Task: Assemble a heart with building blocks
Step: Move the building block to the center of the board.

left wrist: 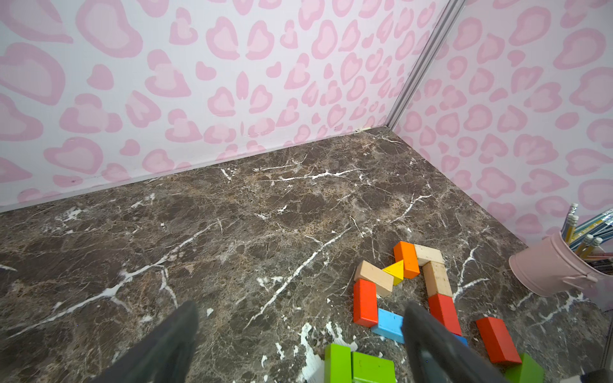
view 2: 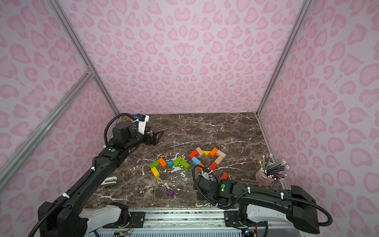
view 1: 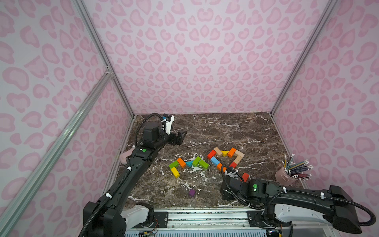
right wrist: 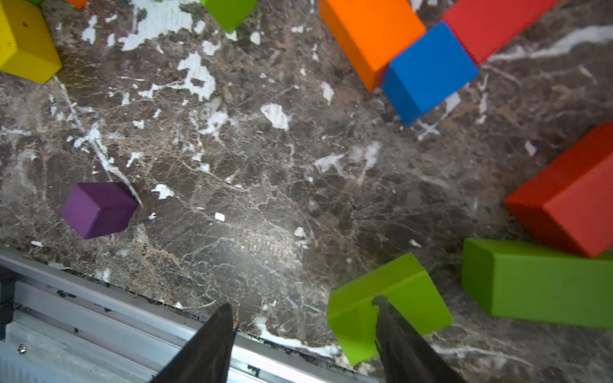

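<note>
Building blocks lie in two groups on the marble table (view 1: 205, 131). A heart-like outline (view 1: 225, 158) of red, plain wood, yellow, orange and blue blocks sits right of centre. A row of green, orange, teal and yellow blocks (view 1: 188, 164) lies to its left. A purple cube (view 1: 192, 192) stands alone near the front. My left gripper (view 1: 181, 137) hovers open at the back left, empty (left wrist: 300, 305). My right gripper (right wrist: 303, 301) points down by the front edge, open; one finger (right wrist: 398, 338) overlaps a green block (right wrist: 408, 288) lying on the table. In both top views the right arm (view 1: 254, 186) hides it.
A pink cup of pencils (view 1: 286, 176) stands at the right wall. A pale pink pouch (view 1: 125, 157) lies at the left wall beside the left arm. A red brick (right wrist: 570, 195) and a green brick (right wrist: 537, 282) lie near the right gripper. The metal front rail (right wrist: 99, 315) is just beneath it.
</note>
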You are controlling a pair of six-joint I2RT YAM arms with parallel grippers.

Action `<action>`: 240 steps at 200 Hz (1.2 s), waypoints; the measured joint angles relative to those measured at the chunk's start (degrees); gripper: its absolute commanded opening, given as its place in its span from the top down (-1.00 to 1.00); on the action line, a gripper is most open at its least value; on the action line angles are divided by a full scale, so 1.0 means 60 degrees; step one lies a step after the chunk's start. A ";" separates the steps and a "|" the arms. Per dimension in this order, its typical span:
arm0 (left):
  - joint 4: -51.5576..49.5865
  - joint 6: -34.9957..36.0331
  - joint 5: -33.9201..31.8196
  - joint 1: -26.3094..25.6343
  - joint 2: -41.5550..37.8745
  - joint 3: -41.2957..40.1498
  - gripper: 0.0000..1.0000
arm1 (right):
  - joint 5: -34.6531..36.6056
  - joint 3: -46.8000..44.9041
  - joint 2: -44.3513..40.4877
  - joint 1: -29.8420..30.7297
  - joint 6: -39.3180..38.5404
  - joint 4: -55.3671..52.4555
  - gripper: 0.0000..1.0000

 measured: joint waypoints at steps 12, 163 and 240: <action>0.0000 0.0000 0.0000 -0.0007 -0.0015 0.0000 -0.95 | 0.0011 -0.0120 -0.0087 -0.0004 0.0146 -0.0069 -0.61; 0.0000 0.0000 0.0004 -0.0066 -0.0033 0.0000 -0.96 | -0.0831 -0.0699 -0.0630 -0.1683 -0.1701 0.0124 -0.87; 0.0000 0.0000 0.0007 -0.0087 -0.0029 0.0000 -0.95 | -0.1228 -0.0492 0.0342 -0.1370 -0.2120 0.0095 -0.78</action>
